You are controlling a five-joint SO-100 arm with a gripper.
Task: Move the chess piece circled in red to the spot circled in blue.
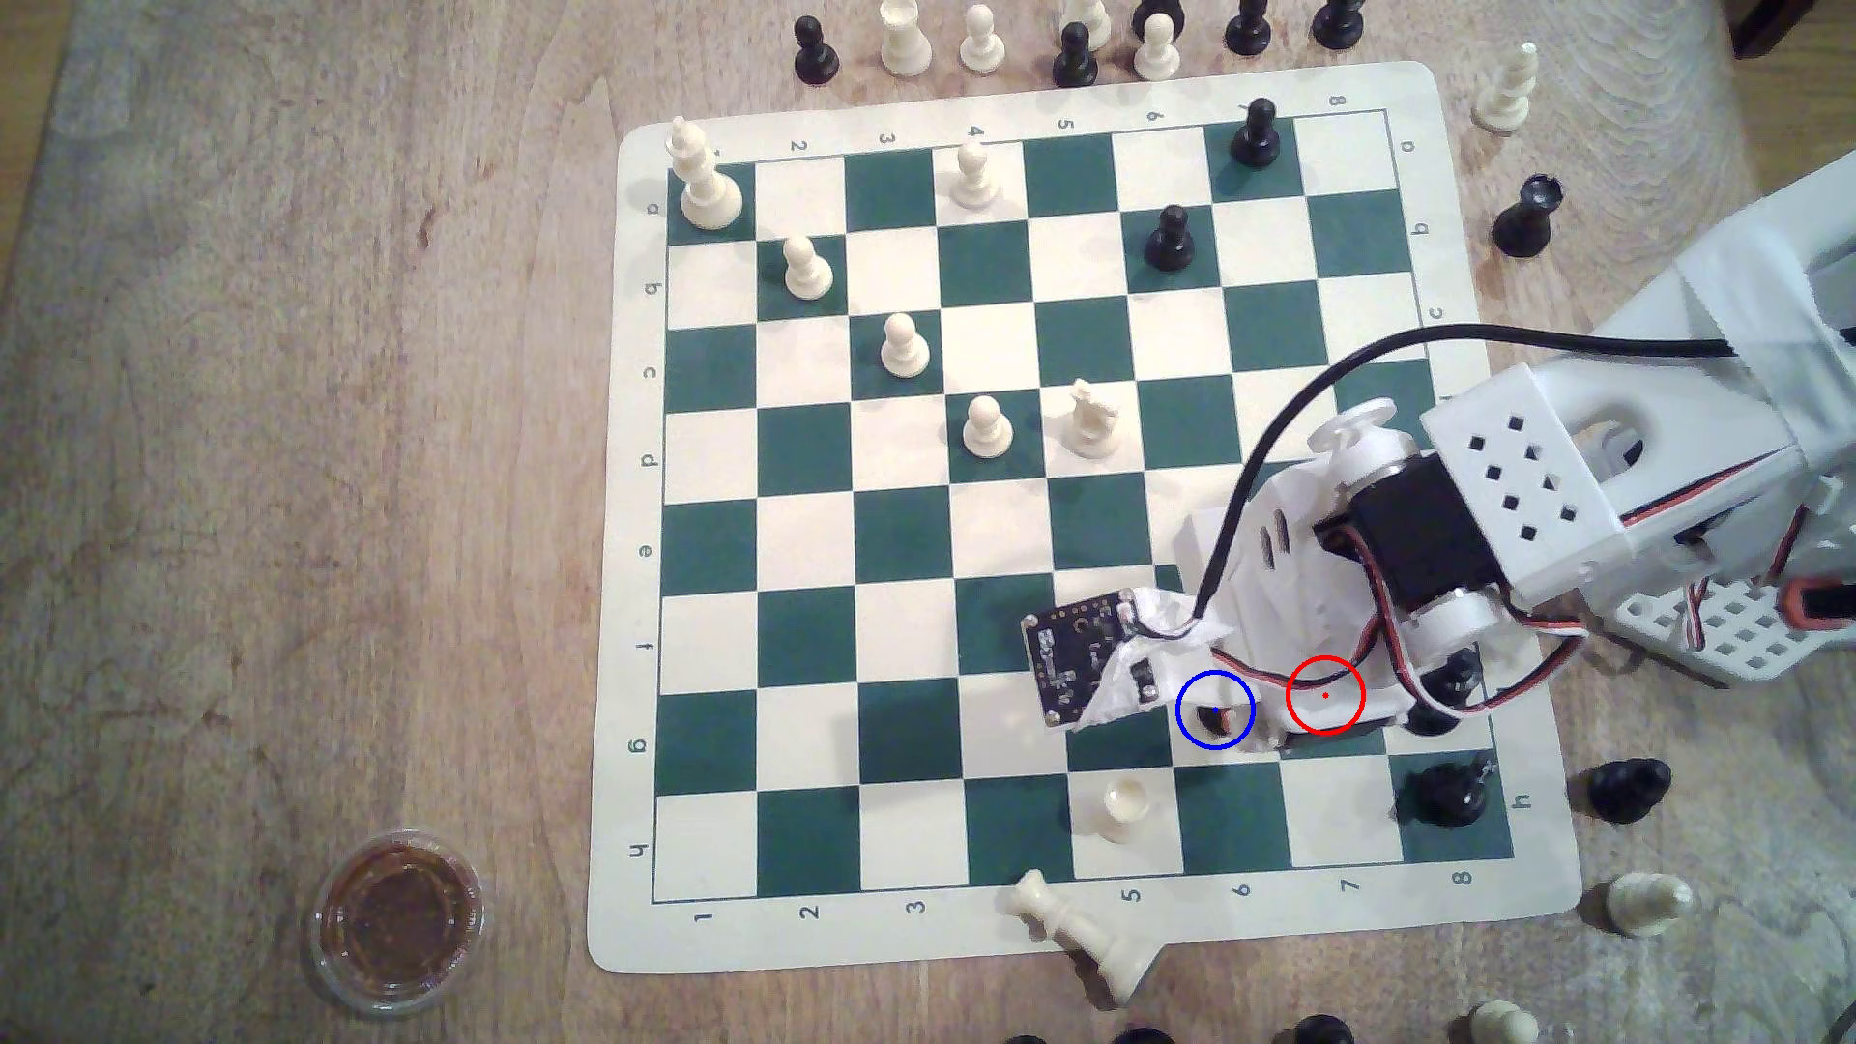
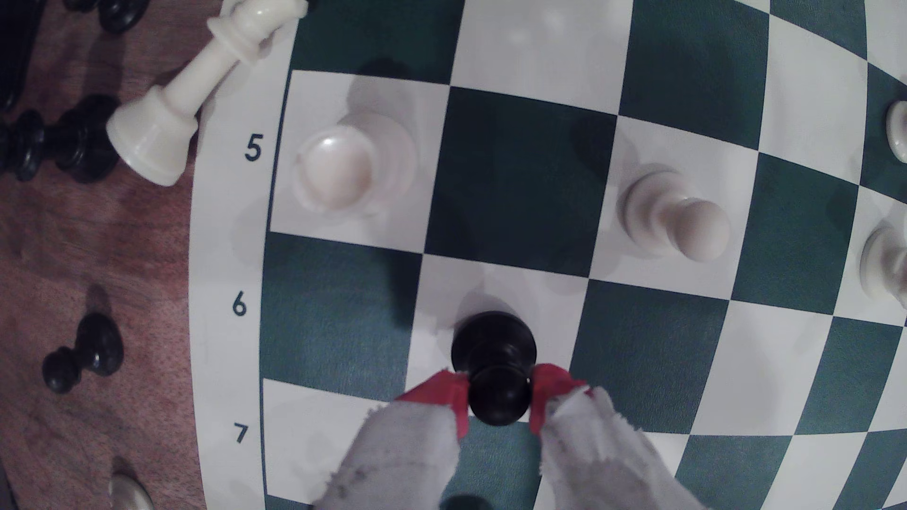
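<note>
Wrist view, nearest first: the gripper (image 2: pixel 498 397) has its two red-tipped, cloth-wrapped jaws narrow around the pawn (image 2: pixel 493 363), pinching the ball head from either side. Red pads appear to touch the head; no gap visible. Pawn upright, long axis vertical, base resting on or just above a white square in the file marked 6. It sits straight between the jaws, not off to a side.

Exterior view: the spot (image 1: pixel 1215 710) shows a dark shape inside the blue ring, likely the pawn under the wrist, so the piece seems already at the target. Red ring lies just to the exterior view's right, covered by the arm.

Judgement: what remains turns on opening the jaws evenly and lifting straight up along the pawn's axis; a sideways pull could tip it.

Farther out: a white pawn (image 2: pixel 672 216) near, a fallen white piece (image 2: pixel 186 93) at the board (image 2: pixel 230 220) edge, wooden surface (image 2: pixel 98 245) beyond.
</note>
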